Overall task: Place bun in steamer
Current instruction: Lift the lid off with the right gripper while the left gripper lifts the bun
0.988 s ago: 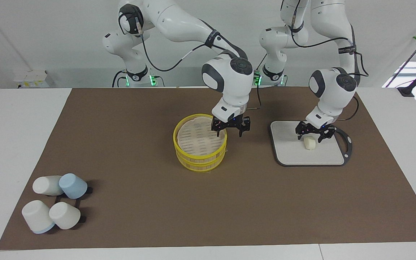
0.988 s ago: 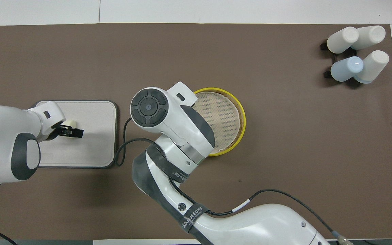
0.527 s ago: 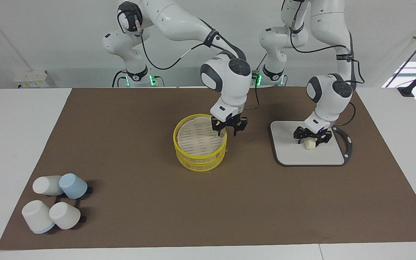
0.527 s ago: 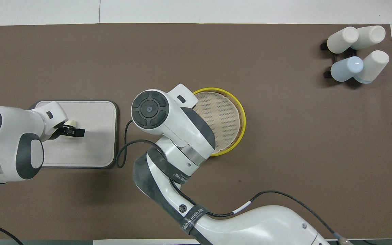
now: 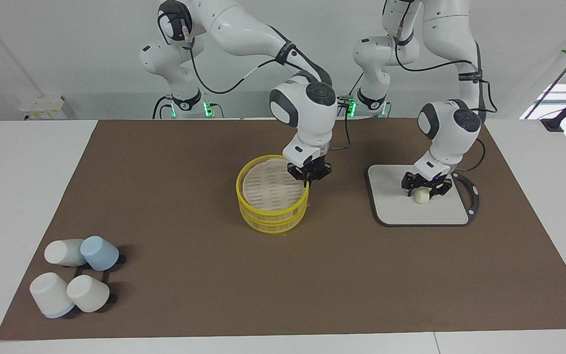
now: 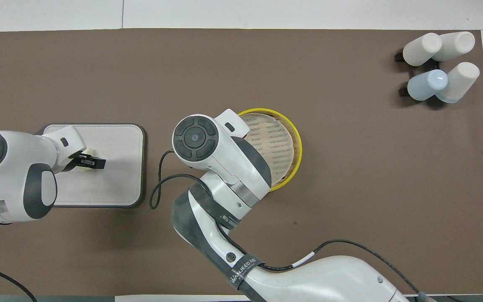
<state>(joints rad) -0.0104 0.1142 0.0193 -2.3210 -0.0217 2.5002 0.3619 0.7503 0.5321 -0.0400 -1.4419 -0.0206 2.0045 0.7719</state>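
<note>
The steamer (image 5: 268, 189) stands mid-table as two stacked yellow-rimmed tiers, the top one white-lined (image 6: 277, 142). My right gripper (image 5: 307, 181) is down at the part of the top tier's rim nearest the left arm's end of the table, shut on it. In the overhead view its own hand hides it. The small cream bun (image 5: 421, 196) lies on the grey board (image 5: 396, 206). My left gripper (image 5: 423, 191) is lowered over it with its part-open fingers around the bun (image 6: 89, 151), which rests on the board.
Several white and blue cups (image 5: 74, 280) lie on a black rack at the right arm's end of the table, farther from the robots. A black cable (image 6: 157, 188) loops on the brown mat between board and steamer.
Both grippers have closed: the right one from wide open to shut on the steamer's rim, the left one only partway, around the bun. The left hand also dropped lower over the board.
</note>
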